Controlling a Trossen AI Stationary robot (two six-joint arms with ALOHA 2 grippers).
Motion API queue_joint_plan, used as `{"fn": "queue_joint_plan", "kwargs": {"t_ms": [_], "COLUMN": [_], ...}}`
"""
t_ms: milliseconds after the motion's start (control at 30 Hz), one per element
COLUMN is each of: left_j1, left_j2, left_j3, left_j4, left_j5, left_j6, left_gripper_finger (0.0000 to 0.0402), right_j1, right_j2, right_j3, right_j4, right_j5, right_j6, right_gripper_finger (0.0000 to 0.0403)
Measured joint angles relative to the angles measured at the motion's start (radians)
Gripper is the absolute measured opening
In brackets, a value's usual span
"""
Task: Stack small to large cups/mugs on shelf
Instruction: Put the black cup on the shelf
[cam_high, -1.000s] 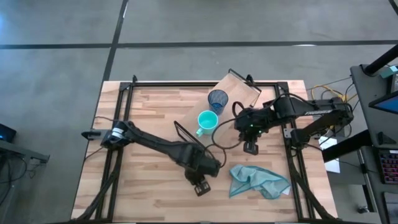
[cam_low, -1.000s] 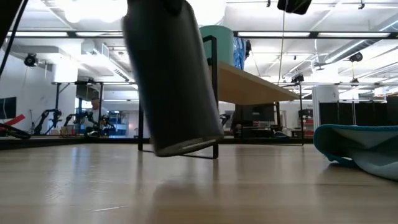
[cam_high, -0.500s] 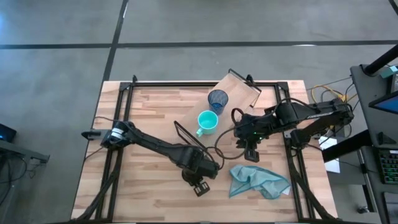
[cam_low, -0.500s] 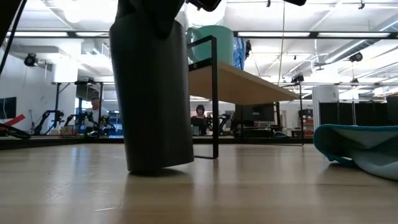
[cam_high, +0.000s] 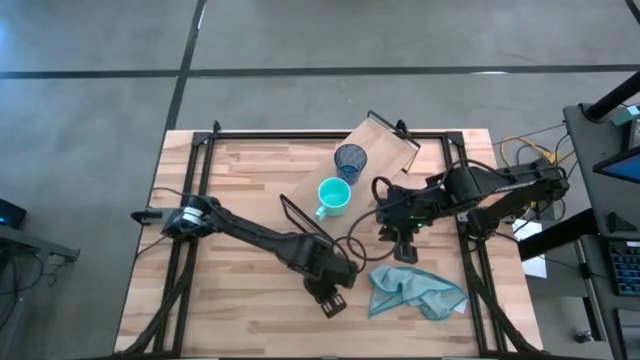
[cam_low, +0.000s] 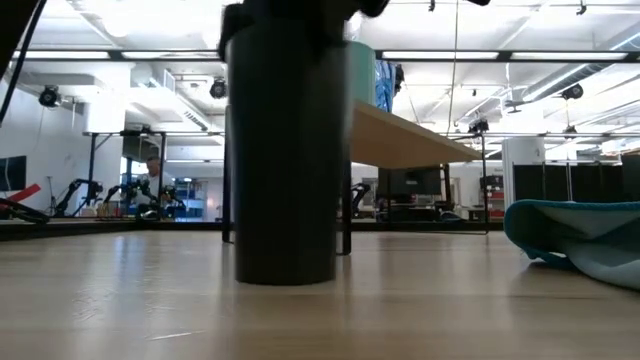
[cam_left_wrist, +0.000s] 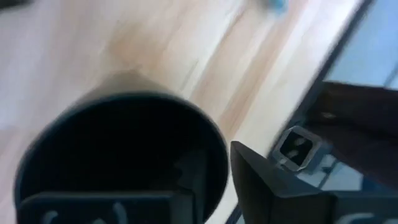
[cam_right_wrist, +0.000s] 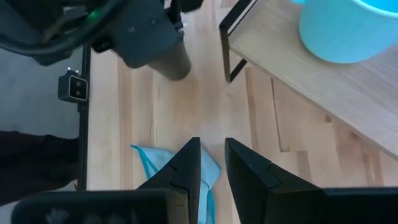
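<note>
The black cup (cam_low: 285, 150) is stood upright on the tabletop (cam_low: 450, 310), its rim between the left gripper's (cam_high: 330, 297) jaws, whose grip cannot be told. The right gripper (cam_right_wrist: 210, 163), narrow and empty, waits beside the shelf (cam_high: 385, 140).

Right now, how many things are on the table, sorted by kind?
Cups/mugs: 3 - teal mug, blue tumbler, black cup
Shelf: 1
Cloth: 1
Total: 5
</note>
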Motion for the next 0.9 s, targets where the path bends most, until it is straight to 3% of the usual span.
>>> {"fn": "queue_joint_plan", "kwargs": {"t_ms": [300,567,767,900], "left_j1": [0.001,0.001,0.001,-0.005], "left_j2": [-0.018,-0.021,-0.041,-0.104], "left_j3": [0.017,0.047,0.060,0.067], "left_j4": [0.157,0.155,0.154,0.151], "left_j5": [-0.003,-0.034,-0.062,-0.148], "left_j6": [-0.028,-0.052,-0.050,-0.009], "left_gripper_finger": [0.0079,0.0079,0.0079,0.0079], "right_j1": [0.072,0.173,0.238,0.263], "right_j2": [-0.001,-0.001,0.006,0.015], "right_j3": [0.000,0.000,0.000,-0.005], "right_j4": [-0.002,0.022,0.158,0.209], "right_j5": [0.000,0.000,0.003,0.012], "right_j6": [-0.049,-0.106,-0.132,-0.158], "right_gripper_finger": [0.0068,0.0068,0.0068,0.0068]}}
